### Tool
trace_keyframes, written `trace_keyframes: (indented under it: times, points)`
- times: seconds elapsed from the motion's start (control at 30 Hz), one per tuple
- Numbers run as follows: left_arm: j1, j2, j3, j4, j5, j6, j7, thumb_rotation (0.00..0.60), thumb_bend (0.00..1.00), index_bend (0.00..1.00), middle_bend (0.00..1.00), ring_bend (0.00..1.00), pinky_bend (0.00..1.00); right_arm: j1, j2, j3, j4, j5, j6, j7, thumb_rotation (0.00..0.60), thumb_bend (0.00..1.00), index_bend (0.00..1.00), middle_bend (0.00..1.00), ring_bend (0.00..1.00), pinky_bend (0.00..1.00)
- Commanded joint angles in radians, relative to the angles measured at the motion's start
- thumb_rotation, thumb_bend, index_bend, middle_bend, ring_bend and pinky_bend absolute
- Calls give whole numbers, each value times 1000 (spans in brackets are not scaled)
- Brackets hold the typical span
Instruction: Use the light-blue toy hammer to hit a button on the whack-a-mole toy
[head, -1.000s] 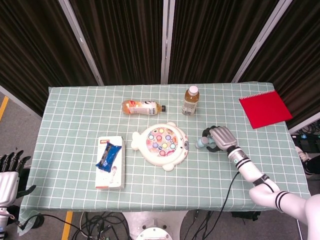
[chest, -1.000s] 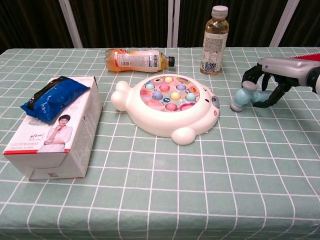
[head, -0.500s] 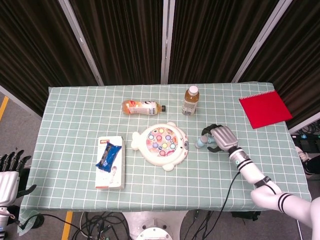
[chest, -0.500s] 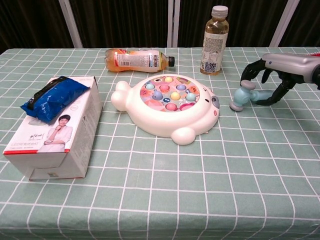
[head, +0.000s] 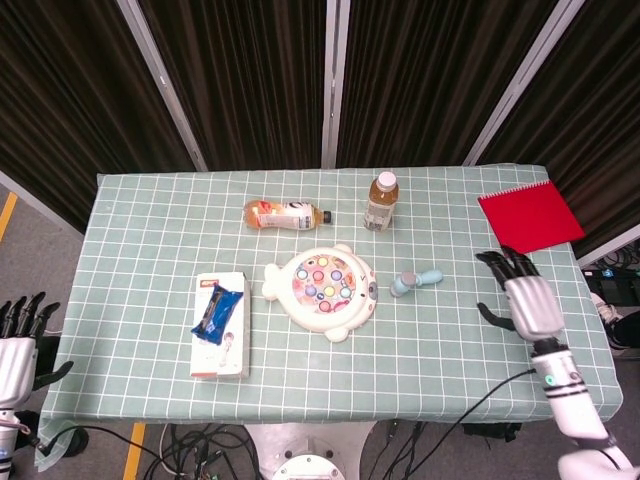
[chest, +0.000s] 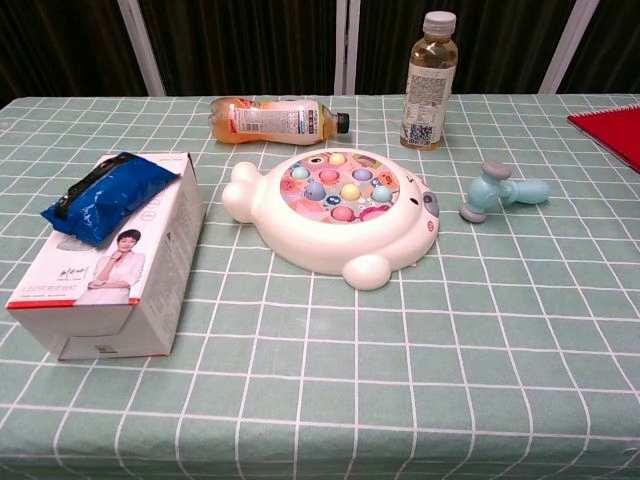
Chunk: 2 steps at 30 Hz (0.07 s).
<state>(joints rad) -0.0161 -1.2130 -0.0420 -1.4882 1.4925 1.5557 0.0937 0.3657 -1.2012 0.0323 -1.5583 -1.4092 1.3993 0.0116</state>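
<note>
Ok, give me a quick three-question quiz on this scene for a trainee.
1. True or false: the right hand grips the light-blue toy hammer.
2. Which bottle stands upright: A) the bottle with the white cap, B) the orange bottle?
3. What lies on the white box?

Key:
1. False; the hammer lies on the table beside the whack-a-mole toy, and the hand is apart from it.
2. A.
3. A blue packet.

Open cloth around hammer (head: 415, 281) on its right and front sides; right hand (head: 524, 301) w/ fingers spread sits near table's right edge, unobstructed path between. Mole toy (head: 322, 289) just left of hammer, upright bottle (head: 381, 202) behind. Notebook (head: 530, 218) fills back-right corner.
</note>
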Motion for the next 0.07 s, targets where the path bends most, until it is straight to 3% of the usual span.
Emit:
trace_keyframes:
  times: [0.03,0.07]
  points:
    - [-3,-2,-2,-3,7,4,4,600,0,150,66,0,0,-115,88,-53,-111,-48,119,-55,600,176,160,158,45,120]
    - [-4,-2,-2,-5,9,4,6,600,0,150,66,0,0,-127,94,-58,-121,-53,129,-62,600,177,159,154,43,117]
